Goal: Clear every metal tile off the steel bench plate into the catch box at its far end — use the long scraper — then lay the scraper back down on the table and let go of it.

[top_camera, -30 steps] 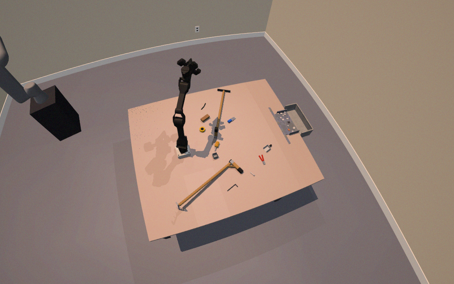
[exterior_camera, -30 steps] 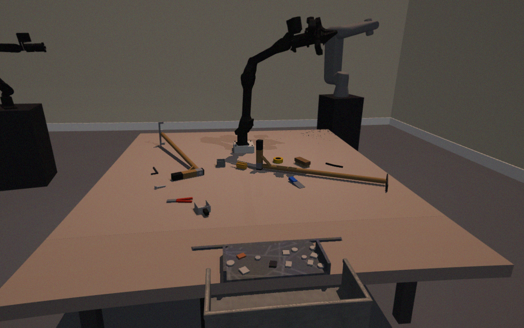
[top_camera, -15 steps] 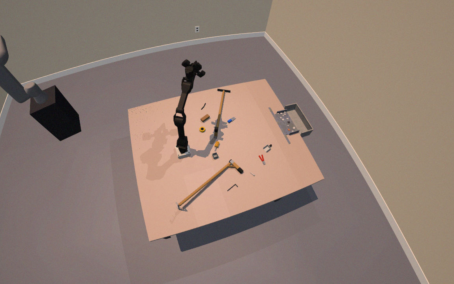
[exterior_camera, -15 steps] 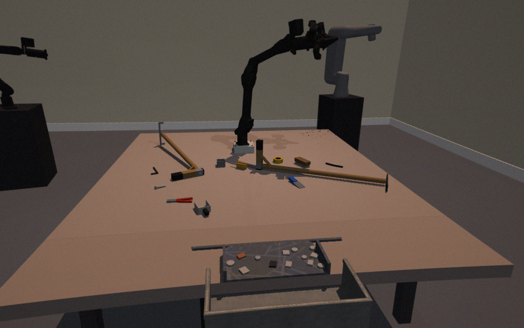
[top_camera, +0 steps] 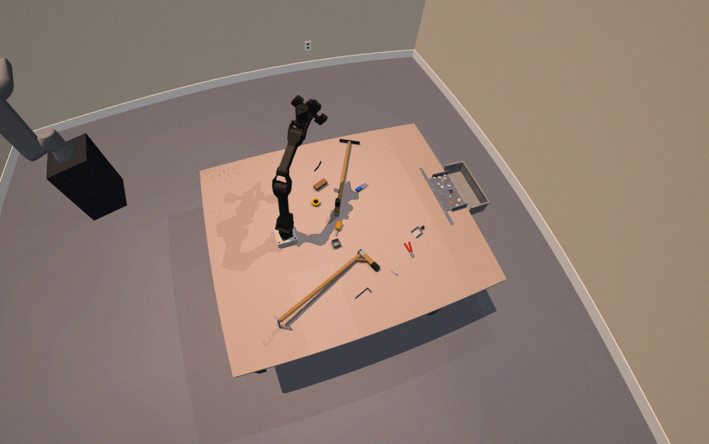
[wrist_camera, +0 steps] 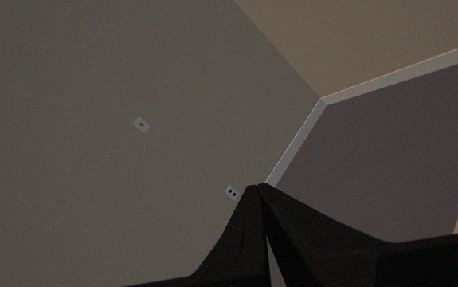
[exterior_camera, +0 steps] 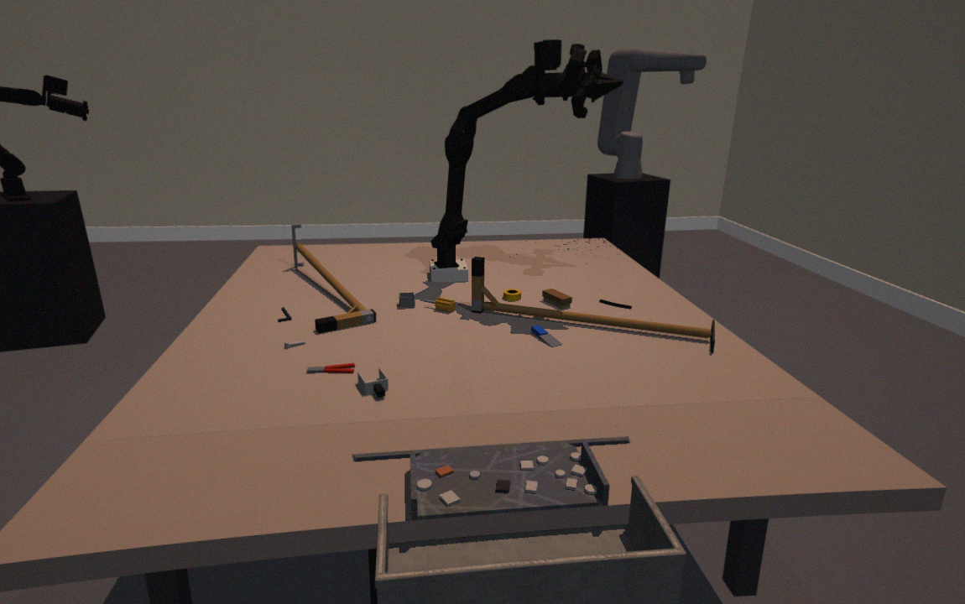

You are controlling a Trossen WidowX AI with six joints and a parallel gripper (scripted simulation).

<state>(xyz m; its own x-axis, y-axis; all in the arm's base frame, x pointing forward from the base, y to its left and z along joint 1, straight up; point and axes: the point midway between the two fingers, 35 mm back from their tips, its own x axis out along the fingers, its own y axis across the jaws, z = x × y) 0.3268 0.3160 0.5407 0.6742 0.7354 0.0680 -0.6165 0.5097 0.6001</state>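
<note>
My gripper is shut and empty, high above the table's far side. One long wooden-handled tool, with a wide black blade and an upright grip, lies below it. Another long wooden tool, with a grey metal end, lies across the table; I cannot tell for certain which is the scraper. The steel plate at the table's edge bears several tiles, among them a white one, an orange one and a dark one. The catch box adjoins its outer end.
A brown block, a yellow ring and a short blue-handled blade lie near the black-bladed tool. Red-handled pliers and a small grey bracket lie between the tools and the plate.
</note>
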